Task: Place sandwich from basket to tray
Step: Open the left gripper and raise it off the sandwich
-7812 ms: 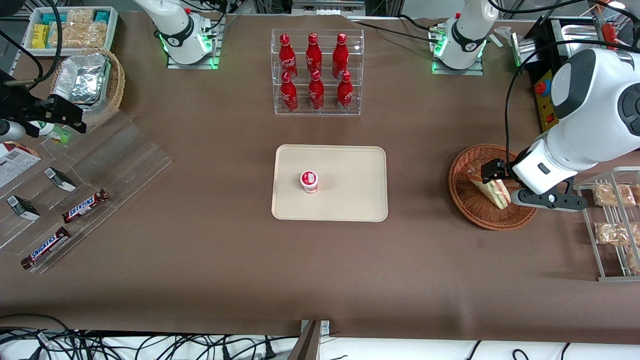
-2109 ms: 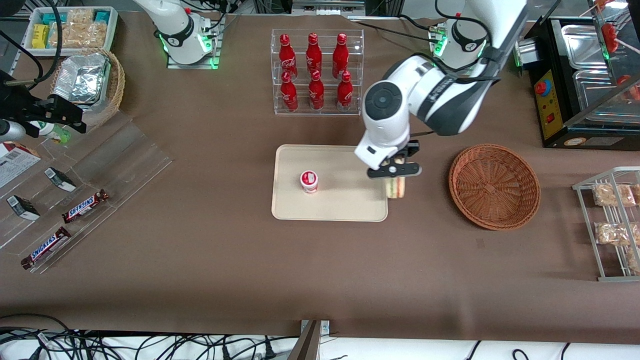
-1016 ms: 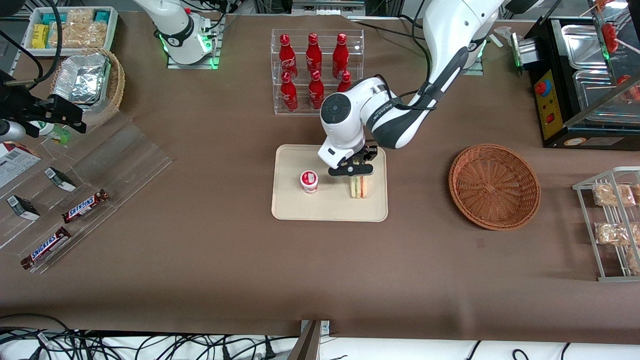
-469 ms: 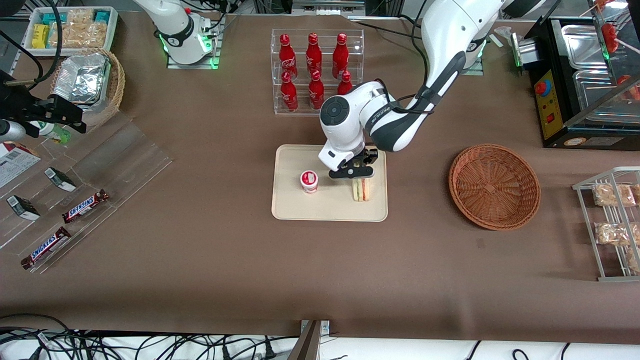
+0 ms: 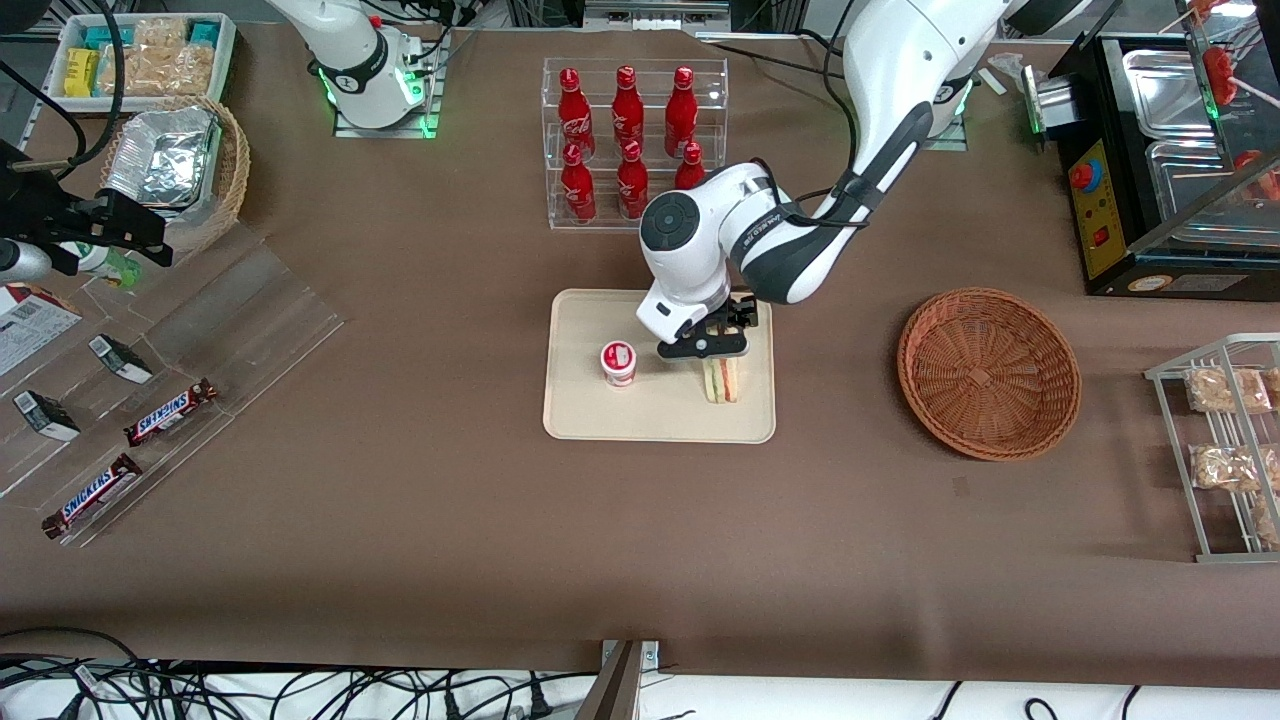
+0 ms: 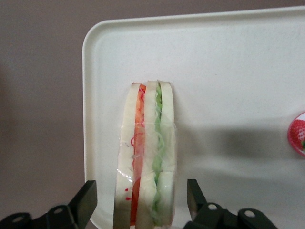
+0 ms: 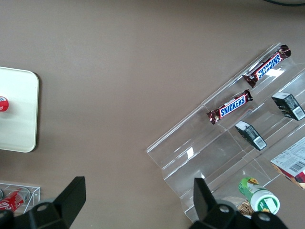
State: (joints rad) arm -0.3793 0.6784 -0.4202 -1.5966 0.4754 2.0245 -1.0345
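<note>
Moved from the round reddish-brown wicker basket (image 5: 988,372), the wrapped triangular white-bread sandwich (image 6: 147,157) now stands on the flat beige tray (image 5: 590,415), frame centre. End effector (image 6: 141,202) spread apart, released; placement appears complete.

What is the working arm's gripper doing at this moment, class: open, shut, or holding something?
Gripper: open, fingers apart on either side of the sandwich, which rests on the tray.
</note>
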